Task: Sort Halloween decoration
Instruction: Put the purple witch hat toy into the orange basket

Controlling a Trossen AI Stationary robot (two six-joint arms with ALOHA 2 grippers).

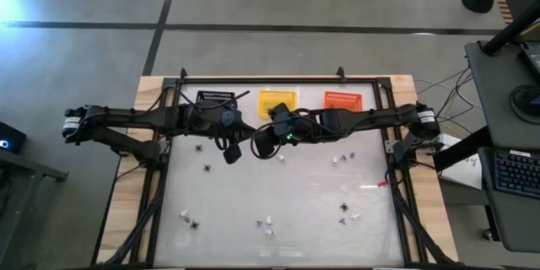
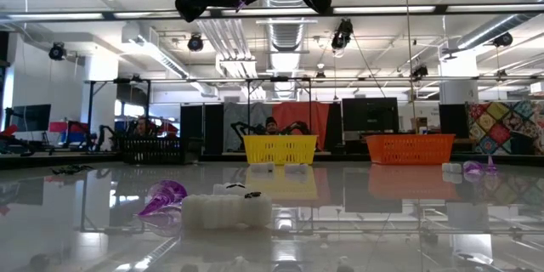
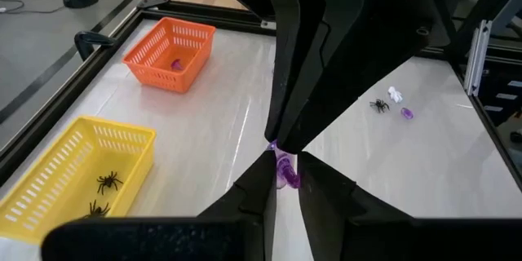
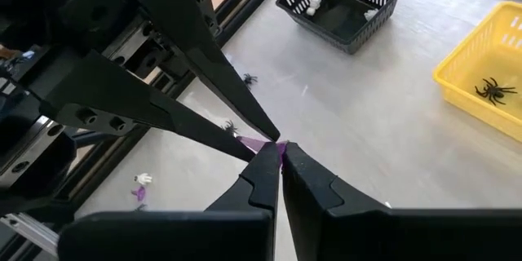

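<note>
Your left gripper (image 3: 281,181) and right gripper (image 4: 280,157) meet tip to tip near the yellow basket (image 1: 276,101), both pinched on one purple bit (image 3: 285,171), small, glossy, held above the table (image 1: 295,211).

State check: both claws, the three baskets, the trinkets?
right claw: shut on held purple bit, mid-air.
left claw: meets the right claw at that bit.
black basket: upright, white bits inside.
yellow basket: upright, spiders inside.
orange basket: upright, one purple piece inside.
loose trinkets: scattered on table.
</note>
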